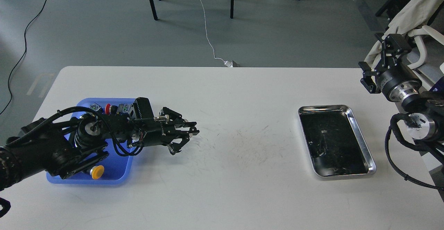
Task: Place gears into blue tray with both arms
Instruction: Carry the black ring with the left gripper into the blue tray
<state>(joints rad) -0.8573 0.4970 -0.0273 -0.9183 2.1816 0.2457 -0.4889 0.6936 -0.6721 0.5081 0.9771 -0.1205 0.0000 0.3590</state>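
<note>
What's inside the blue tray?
In the blue tray sit a yellow-capped push button, a red-capped one and more switches at the back. The left arm covers the tray's middle, so any gears there are hidden.

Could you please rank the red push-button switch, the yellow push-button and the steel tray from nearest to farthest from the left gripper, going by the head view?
From the left gripper:
1. Red push-button switch, at the far end of the blue tray, behind the arm.
2. Yellow push-button, at the blue tray's near end.
3. Steel tray, far across the table on the right.
</note>
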